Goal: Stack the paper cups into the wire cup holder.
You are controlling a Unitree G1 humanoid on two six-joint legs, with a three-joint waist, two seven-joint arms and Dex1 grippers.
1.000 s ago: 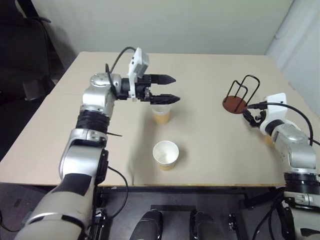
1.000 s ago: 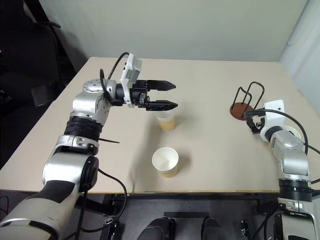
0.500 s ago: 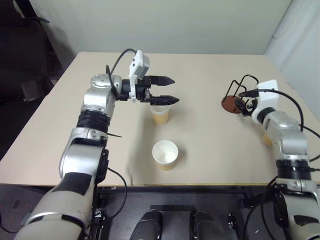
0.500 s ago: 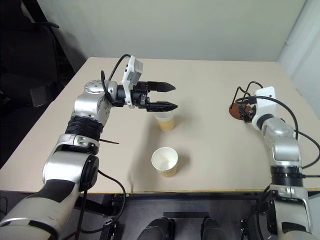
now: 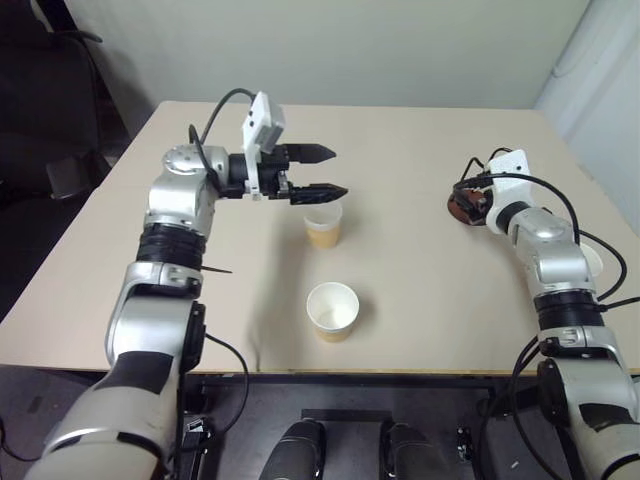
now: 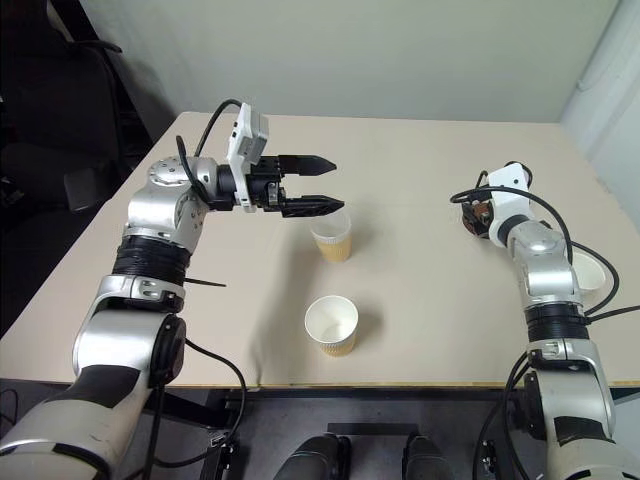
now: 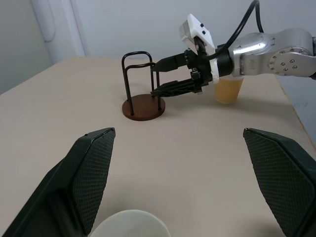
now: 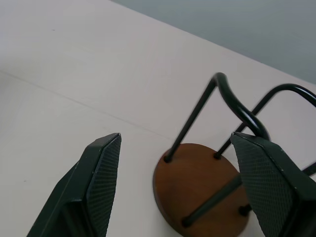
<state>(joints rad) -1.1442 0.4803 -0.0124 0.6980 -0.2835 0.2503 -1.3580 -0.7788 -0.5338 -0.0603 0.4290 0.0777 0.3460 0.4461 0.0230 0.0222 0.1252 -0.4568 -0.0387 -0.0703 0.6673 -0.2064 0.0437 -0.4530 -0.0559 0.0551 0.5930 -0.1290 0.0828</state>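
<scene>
Paper cups [image 5: 332, 311] upright; wire cup holder [image 7: 143, 86] seemingly empty.

you have a wide beige table [image 5: 420, 300] with much bare surface. two paper cups stand near the middle: the far cup [image 5: 322, 224] sits just under the left gripper [image 5: 325, 172], whose open fingers reach level above its rim, so the way down onto it is blocked there. the near cup [image 5: 332, 310] stands alone, open from every side. on the right, the wire cup holder [image 7: 143, 94] is crowded by the right gripper [image 7: 159, 77], its spread fingers at the wire loops. a third cup [image 7: 228, 90] stands behind that arm, near the right edge. the stretch between the middle cups and the holder is open.
</scene>
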